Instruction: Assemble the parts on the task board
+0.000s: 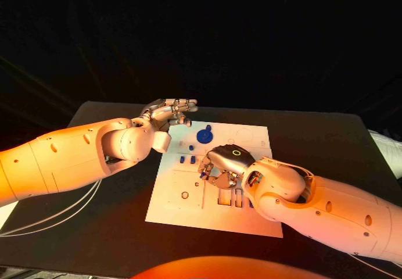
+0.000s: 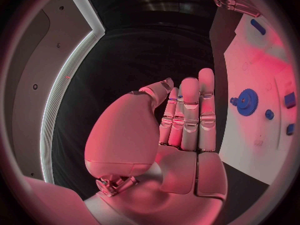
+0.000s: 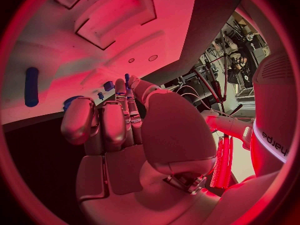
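Head view: task board point(image 1: 172, 203), a white plate, lies at table centre on the black table point(image 1: 335, 139), long axis running roughly 12 to 6 o'clock. Left hand point(image 1: 170, 110) hovers off the board's far left corner, at about 11 o'clock from board centre, over bare table; in the left wrist view its fingers point(image 2: 189, 112) are straight and side by side, palm empty, nothing held. From that hand, the blue gear point(image 1: 204, 137) lies near, at about 4 o'clock in the head view, flat on the board's far half; the left wrist view shows the same gear point(image 2: 247, 102) on the white plate beside the fingertips but apart from them, with small blue parts point(image 2: 269, 114) close by it. Right hand point(image 1: 223, 165) sits over the board's middle, back of hand up, fingers curled downward toward the surface. Right wrist view: fingers point(image 3: 115, 125) bent in, tips close to small blue pieces point(image 3: 105, 91) on the board; whether anything is pinched cannot be told, contact hidden by the fingers. A blue peg point(image 3: 31, 86) lies flat on the board, well apart from that hand. Small blue pieces point(image 1: 187, 158) also sit at 9 o'clock of the right hand, just beside it.
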You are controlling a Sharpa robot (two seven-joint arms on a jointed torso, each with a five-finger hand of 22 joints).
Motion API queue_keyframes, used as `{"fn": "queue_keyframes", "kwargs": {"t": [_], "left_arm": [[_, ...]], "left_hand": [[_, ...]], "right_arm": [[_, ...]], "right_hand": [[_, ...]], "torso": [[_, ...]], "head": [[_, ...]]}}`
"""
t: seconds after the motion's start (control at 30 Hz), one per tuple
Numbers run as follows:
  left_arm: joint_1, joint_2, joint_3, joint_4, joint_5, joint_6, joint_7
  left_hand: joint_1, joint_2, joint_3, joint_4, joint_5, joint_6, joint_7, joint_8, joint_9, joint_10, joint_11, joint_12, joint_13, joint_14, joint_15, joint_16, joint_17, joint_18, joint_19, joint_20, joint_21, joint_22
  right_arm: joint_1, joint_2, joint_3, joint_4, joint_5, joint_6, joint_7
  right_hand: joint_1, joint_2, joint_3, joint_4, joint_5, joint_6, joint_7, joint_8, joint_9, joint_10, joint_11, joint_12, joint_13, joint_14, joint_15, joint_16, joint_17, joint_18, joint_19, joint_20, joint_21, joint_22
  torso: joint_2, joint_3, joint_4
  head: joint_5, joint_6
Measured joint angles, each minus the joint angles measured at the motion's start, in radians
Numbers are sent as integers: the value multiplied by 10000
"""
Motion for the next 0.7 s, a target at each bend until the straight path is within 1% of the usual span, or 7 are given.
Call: {"fn": "queue_keyframes", "kwargs": {"t": [0.17, 0.27, 0.7], "left_arm": [[0, 16, 0, 69, -16, 3, -4], [0, 20, 0, 93, -30, 4, -6], [-1, 23, 0, 120, -81, 12, -18]], "left_hand": [[0, 0, 0, 0, 0, -36, 35, 0, 1, 0, 0, 0, 0, 1, 0, 0, -11, 0, 0, 0, -60, -11], [0, 0, 0, 0, 0, -36, 35, 0, 0, 0, 0, 0, 0, 1, 1, 0, -10, 0, 0, 0, -59, -10], [0, 0, -11, 4, 0, -35, 35, 0, 0, 0, 0, 0, 0, 3, 2, 0, -10, -1, 0, 0, -59, -10]], "right_arm": [[-113, 169, -38, -200, -152, 54, 53], [-150, 251, -54, -292, -225, 104, 82], [-249, 441, -86, -443, -403, 339, 145]], "right_hand": [[12, 12, 0, 0, 0, -4, 3, -6, 7, 0, 0, 0, 1, 0, 0, 0, -1, 0, 0, 0, 0, 0], [12, 11, 0, 0, 0, -8, 7, -20, 9, 0, 0, 0, 1, 0, 0, 0, -1, 0, 0, 0, 0, 0], [11, 10, -1, 0, 0, -13, 10, -39, 7, 0, 0, 1, -1, 0, 0, 0, -2, 0, 0, 0, 0, -18]], "torso": [[6, 12, 2], [5, 12, 0], [5, 16, -9]], "head": [[73, -44], [97, -71], [188, -171]]}}
